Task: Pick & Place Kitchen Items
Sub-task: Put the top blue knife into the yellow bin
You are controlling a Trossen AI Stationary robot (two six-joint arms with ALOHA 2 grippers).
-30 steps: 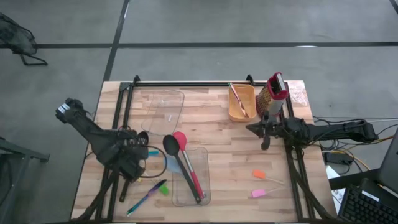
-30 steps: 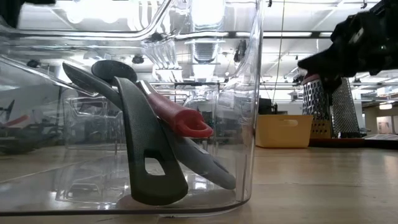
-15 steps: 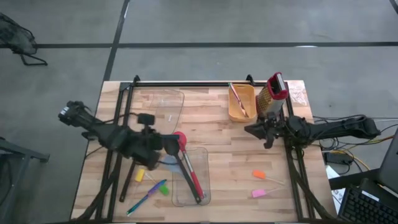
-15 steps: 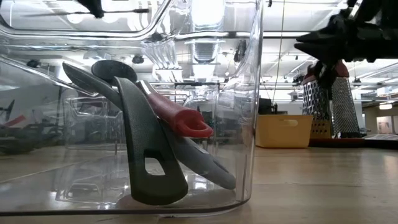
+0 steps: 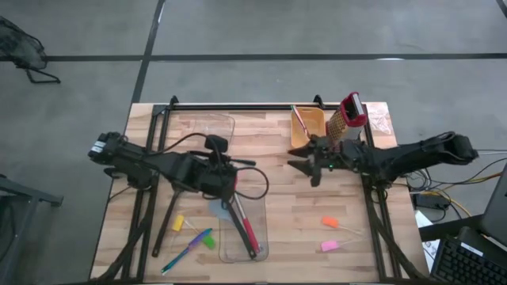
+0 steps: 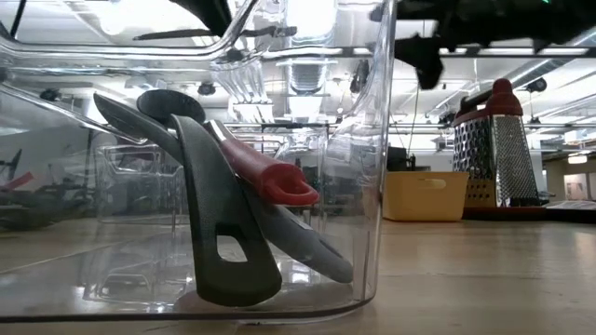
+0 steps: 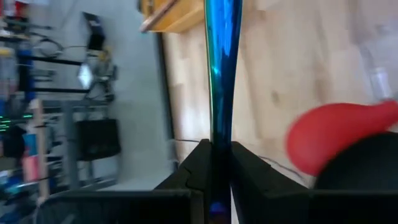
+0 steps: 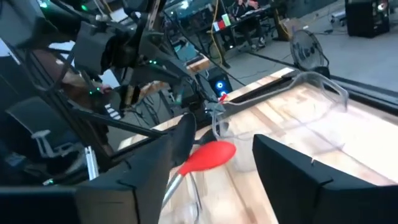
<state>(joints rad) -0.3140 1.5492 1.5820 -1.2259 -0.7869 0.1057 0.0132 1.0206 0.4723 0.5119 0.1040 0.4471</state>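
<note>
My left gripper (image 5: 231, 176) hovers over the far end of a clear bin (image 5: 255, 207), shut on a thin blue stick (image 7: 221, 68). In the bin lie a red spoon (image 5: 248, 233), a black spoon (image 6: 223, 251) and a light-blue spoon (image 5: 215, 207); their handles lean on the bin's wall. The red spoon's head (image 7: 336, 134) shows just beside the stick. My right gripper (image 5: 305, 169) stands open above the table's middle, right of the bin, with nothing between its fingers (image 8: 283, 168). My left gripper pinches the blue stick (image 7: 217, 134) between its two fingers. The stick runs on ahead past the fingertips, roughly in line with them. It is lifted clear of the table. Which end of the stick the fingers have is hidden by the gripper itself.
A yellow chunk (image 5: 178, 224), a green chunk (image 5: 208, 240) and a blue-purple stick (image 5: 186, 252) lie near left. Orange (image 5: 330, 223) and pink (image 5: 329, 246) chunks lie near right. A tan bin (image 5: 307, 131), a grater (image 5: 348, 119) and a second clear bin (image 5: 204, 136) stand at the back.
My left gripper has risen from the table's near left and gone toward the right edge with the blue stick, ending over the clear bin. My right gripper has moved from beside the grater toward the table's left and has opened.
</note>
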